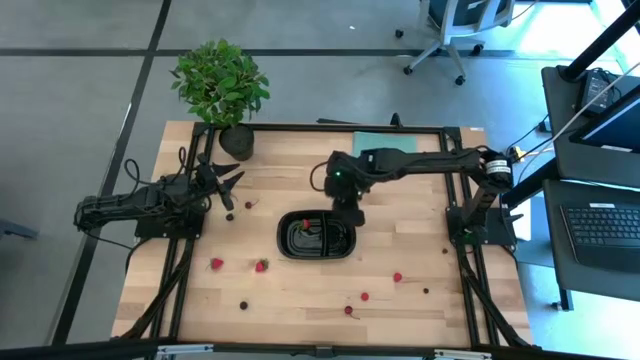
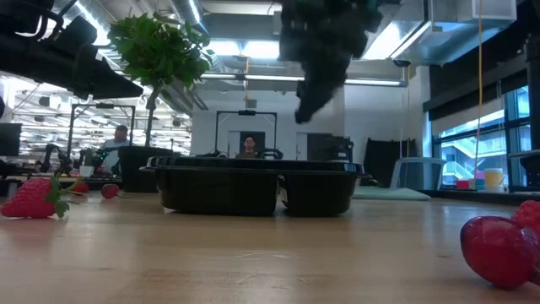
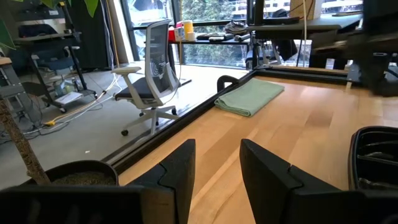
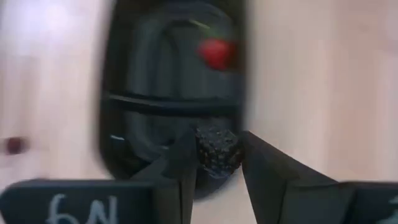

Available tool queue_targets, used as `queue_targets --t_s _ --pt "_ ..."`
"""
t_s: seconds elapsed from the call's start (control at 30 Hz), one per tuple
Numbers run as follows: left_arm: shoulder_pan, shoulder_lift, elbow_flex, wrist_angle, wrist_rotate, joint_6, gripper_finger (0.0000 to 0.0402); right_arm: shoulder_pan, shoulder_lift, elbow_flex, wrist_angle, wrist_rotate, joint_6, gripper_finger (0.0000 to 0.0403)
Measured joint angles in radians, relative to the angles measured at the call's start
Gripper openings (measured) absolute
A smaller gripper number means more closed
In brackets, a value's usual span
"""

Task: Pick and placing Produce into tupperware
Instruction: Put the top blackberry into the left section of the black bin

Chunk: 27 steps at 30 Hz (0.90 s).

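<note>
- Black plastic, the tray (image 1: pixel 318 236) sat mid-table on the pale wooden table (image 1: pixel 420 190), a red strawberry (image 4: pixel 216 53) lying in one of its two compartments.
- The right gripper (image 4: pixel 217 155) hung over the tray's right end, fingers clamped on a dark berry (image 4: pixel 218 149).
- The left gripper (image 3: pixel 217 165) waited near the table's left edge beside the potted plant (image 1: pixel 221 85), its fingers (image 3: pixel 180 171) parted and holding nothing.
- Loose fruit lay scattered on the wood in front of the tray: two strawberries (image 1: pixel 261 266) to its left, smaller red pieces (image 1: pixel 397 277) to its right, and dark berries (image 1: pixel 243 304) among them.
- A folded green cloth (image 3: pixel 249 97) lay at the far edge of the table.
</note>
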Motion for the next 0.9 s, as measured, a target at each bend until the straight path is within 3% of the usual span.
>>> queue_targets --t_s 0.3,0.5,0.6,0.8,0.9 --pt "0.0 0.0 0.0 0.0 0.0 0.0 0.012 0.089 0.0 0.028 0.196 -0.246 -0.019 0.0112" --pt "0.0 0.0 0.0 0.0 0.0 0.0 0.012 0.128 0.007 0.006 0.361 -0.245 -0.081 0.0109" --pt "0.0 0.0 0.0 0.0 0.0 0.0 0.012 0.139 0.026 0.001 0.433 -0.19 -0.112 0.0112" --pt "0.0 0.0 0.0 0.003 0.0 0.0 0.012 0.139 0.088 -0.001 0.459 -0.158 -0.134 0.011" --pt "0.0 0.0 0.0 0.001 0.0 0.0 0.012 0.139 0.124 -0.001 0.453 -0.092 -0.135 0.0112"
